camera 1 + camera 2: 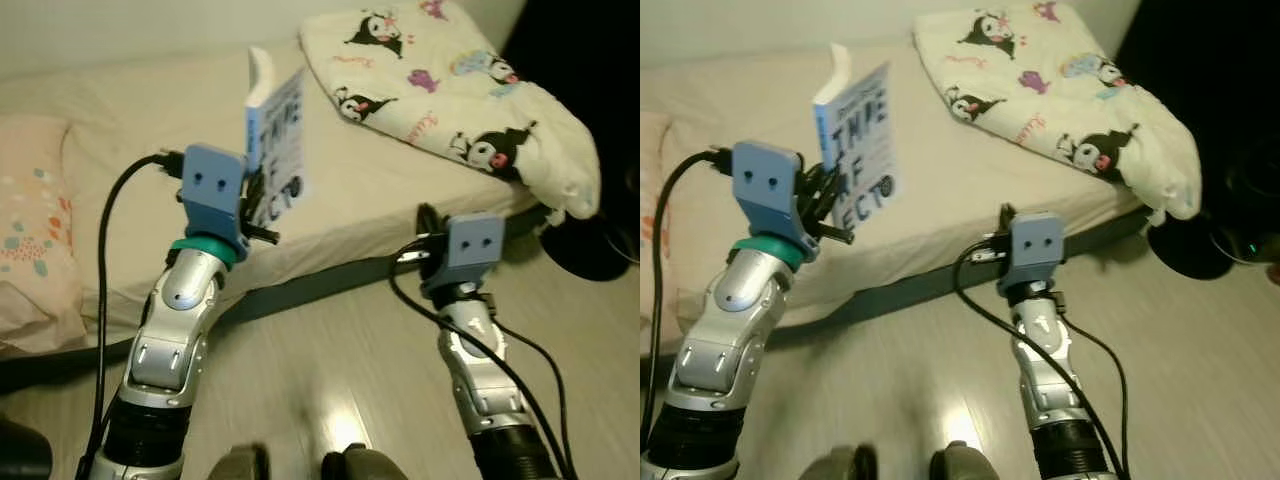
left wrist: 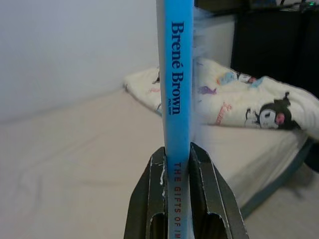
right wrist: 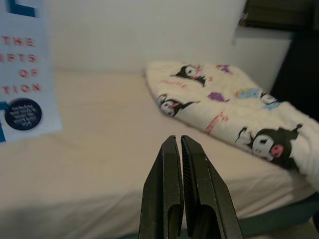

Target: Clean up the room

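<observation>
The left gripper pinches the lower end of a blue paperback book, holding it upright in the air above a cream-sheeted bed. The right gripper, fingers pressed together and holding nothing, hovers near the bed's front edge. A folded cartoon-print blanket lies on the bed's far right corner, and a pale patterned pillow at its left.

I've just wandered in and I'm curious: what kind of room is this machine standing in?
Most likely a bedroom. A low bed with a cream sheet sits ahead, a cartoon-print blanket lies folded on it, and a pillow rests at one end. The left hand holds a book.
</observation>
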You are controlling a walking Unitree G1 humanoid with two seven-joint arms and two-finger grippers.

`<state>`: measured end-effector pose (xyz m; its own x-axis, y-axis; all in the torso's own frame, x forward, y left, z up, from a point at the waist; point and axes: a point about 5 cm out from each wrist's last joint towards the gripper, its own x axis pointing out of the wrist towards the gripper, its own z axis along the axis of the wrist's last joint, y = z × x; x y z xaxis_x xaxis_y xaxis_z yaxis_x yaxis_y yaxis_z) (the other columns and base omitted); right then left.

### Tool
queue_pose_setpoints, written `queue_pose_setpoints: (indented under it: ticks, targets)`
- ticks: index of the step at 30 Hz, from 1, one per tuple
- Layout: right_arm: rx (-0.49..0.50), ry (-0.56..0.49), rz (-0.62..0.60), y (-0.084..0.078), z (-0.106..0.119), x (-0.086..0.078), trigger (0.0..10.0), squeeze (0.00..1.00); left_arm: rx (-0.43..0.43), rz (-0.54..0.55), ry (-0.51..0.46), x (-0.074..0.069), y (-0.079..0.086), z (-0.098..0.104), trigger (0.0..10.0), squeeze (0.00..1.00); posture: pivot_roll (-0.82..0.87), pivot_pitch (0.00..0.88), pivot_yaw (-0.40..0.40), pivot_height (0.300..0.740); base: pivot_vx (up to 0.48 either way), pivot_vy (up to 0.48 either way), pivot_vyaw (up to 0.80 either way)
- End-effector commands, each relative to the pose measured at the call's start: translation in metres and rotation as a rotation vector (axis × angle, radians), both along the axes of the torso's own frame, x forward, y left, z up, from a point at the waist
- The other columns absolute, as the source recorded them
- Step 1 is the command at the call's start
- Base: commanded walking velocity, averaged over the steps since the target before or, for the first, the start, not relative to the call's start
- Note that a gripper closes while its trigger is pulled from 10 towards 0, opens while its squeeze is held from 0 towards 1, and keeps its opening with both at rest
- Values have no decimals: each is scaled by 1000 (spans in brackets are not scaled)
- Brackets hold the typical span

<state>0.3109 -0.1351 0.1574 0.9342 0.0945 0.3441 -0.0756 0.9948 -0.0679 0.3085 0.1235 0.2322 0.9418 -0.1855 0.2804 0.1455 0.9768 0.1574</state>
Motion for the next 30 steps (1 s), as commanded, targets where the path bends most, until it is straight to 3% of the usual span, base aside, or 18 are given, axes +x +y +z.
queue_pose_setpoints:
  ticks: [1,12,30]
  targets:
    - [7,11,9,2,-4,-2,10000,0,0,11,-31,-3,2,4,10000,0,-69,99,5,740,-307,0,0]
    - [-2,5,10,4,-3,-2,10000,0,2,16,-29,-3,4,3,10000,0,-68,103,6,740,-138,0,0]
    - [4,2,10,3,-3,-4,10000,0,25,28,-5,-2,4,-1,10000,0,-69,109,8,740,0,0,795]
